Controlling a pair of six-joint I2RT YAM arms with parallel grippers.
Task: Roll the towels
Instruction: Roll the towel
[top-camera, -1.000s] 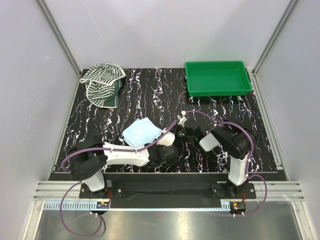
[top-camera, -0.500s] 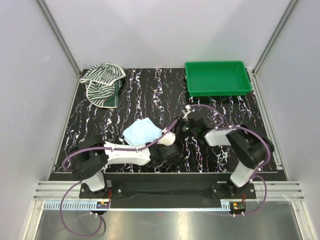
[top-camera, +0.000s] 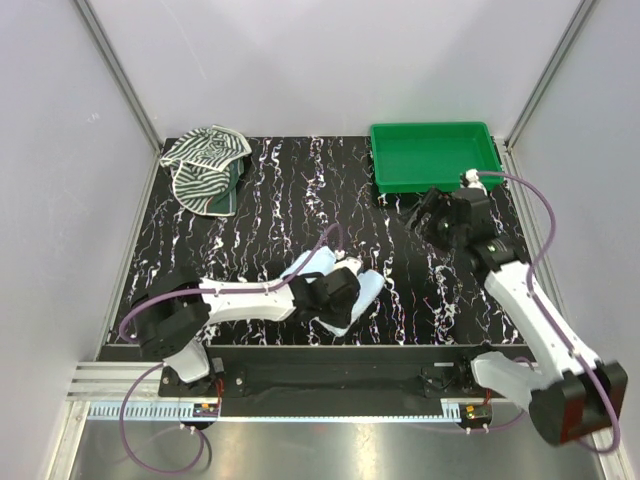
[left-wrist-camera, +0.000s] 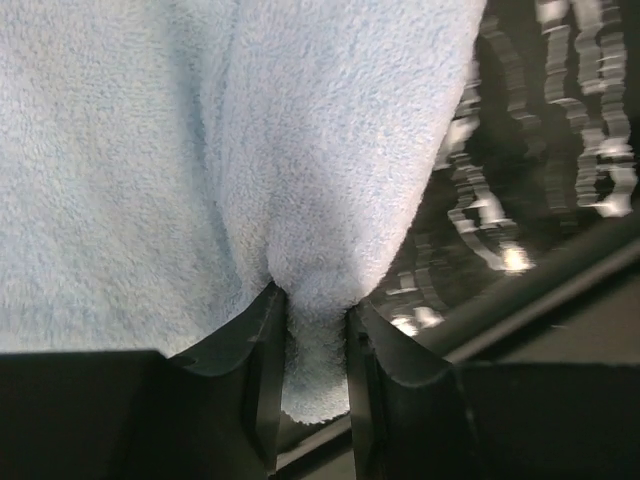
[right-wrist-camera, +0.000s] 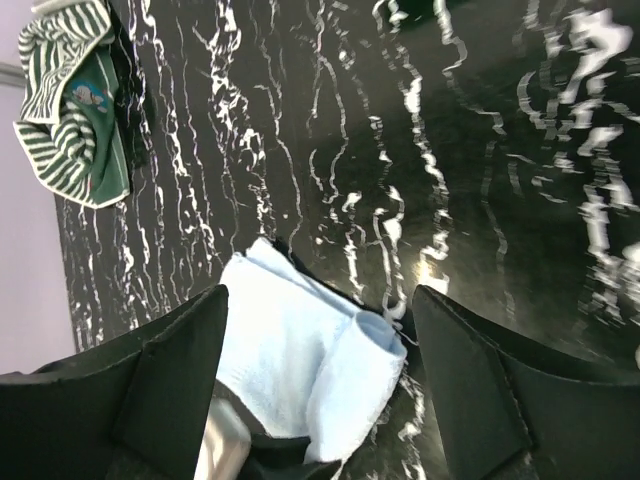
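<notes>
The pale blue soft cloth towel (top-camera: 355, 292) is seen near the front edge of the black, white-veined tabletop (top-camera: 280, 200), a fold of it pinched by the left gripper (left-wrist-camera: 312, 310). The dark-and-white striped cloth towel (top-camera: 205, 168) is left crumpled in the far left corner. The right gripper (top-camera: 428, 212) is held spread and empty beside the green plastic tray (top-camera: 435, 160).

Plain pale grey walls (top-camera: 330, 60) close in the back and both sides, with slanting aluminium posts (top-camera: 117, 70) at the corners. The tabletop (top-camera: 290, 190) is black, veined white like marble. A ribbed metal rail (top-camera: 110, 378) runs along its near edge, then a brushed steel ledge (top-camera: 330, 445) under soft, even light
</notes>
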